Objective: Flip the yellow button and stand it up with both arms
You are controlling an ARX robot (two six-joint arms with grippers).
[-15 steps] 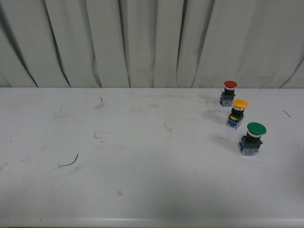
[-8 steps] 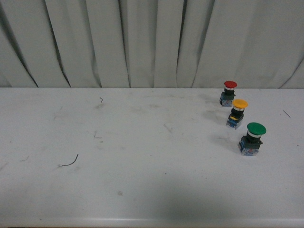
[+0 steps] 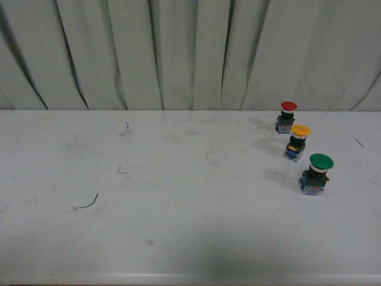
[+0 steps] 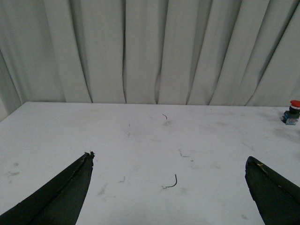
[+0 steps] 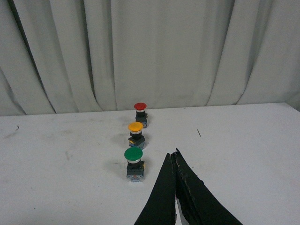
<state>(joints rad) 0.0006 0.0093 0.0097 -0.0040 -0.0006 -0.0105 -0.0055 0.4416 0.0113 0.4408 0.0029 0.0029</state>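
Observation:
The yellow button point(image 3: 297, 143) stands upright, cap up, on the white table at the right, between a red-capped button point(image 3: 287, 116) behind it and a larger green-capped button point(image 3: 316, 173) in front. The right wrist view shows the same row: the yellow button point(image 5: 136, 133), the red button point(image 5: 140, 113) and the green button point(image 5: 134, 164). My right gripper point(image 5: 173, 154) is shut and empty, to the right of the green button. My left gripper point(image 4: 168, 161) is open and empty over the table's left half. Neither arm shows in the front view.
A small curved wire scrap point(image 3: 89, 204) lies on the table at the left; it also shows in the left wrist view point(image 4: 172, 182). The table's front edge point(image 3: 190, 277) runs along the bottom. A grey curtain point(image 3: 190, 53) hangs behind the table.

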